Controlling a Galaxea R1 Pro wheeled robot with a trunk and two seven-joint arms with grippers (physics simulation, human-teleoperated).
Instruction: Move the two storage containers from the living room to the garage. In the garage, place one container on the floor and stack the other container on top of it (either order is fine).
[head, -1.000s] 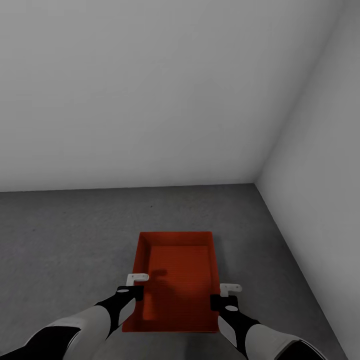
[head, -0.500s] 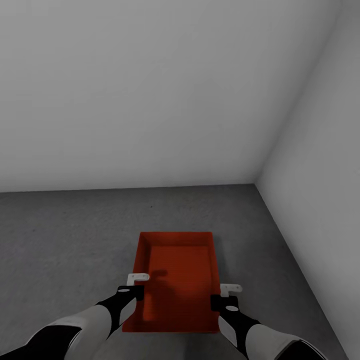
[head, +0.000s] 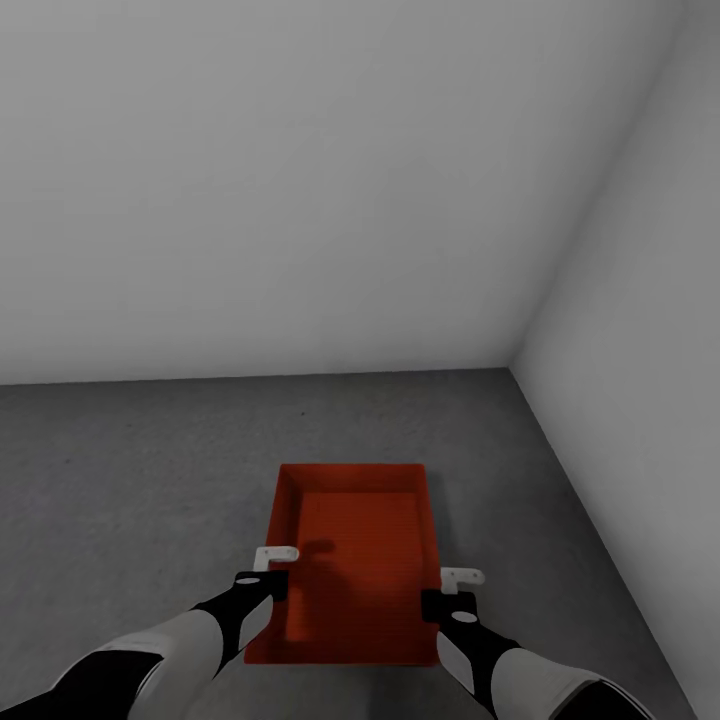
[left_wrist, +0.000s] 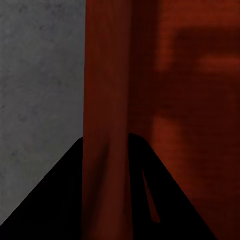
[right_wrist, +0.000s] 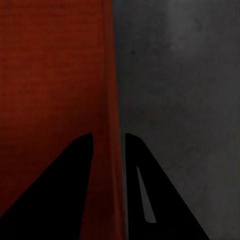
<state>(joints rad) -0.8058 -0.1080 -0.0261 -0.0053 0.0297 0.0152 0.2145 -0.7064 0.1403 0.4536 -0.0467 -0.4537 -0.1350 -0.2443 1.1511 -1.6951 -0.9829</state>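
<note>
A: Where is the storage container (head: 352, 565) seen?

B: At 6 o'clock, over the concrete floor (head: 120, 470), near the wall corner at 1 o'clock.

A: How is it held?

B: Each long wall is pinched between closed fingers: left end effector (head: 273, 556), right end effector (head: 461, 577).

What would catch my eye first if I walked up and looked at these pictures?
A bright red-orange storage container stands out against the dark grey concrete floor, near a corner of plain white-grey walls. The left gripper and right gripper each straddle one of its long side walls, so the robot holds it from both sides.
</note>
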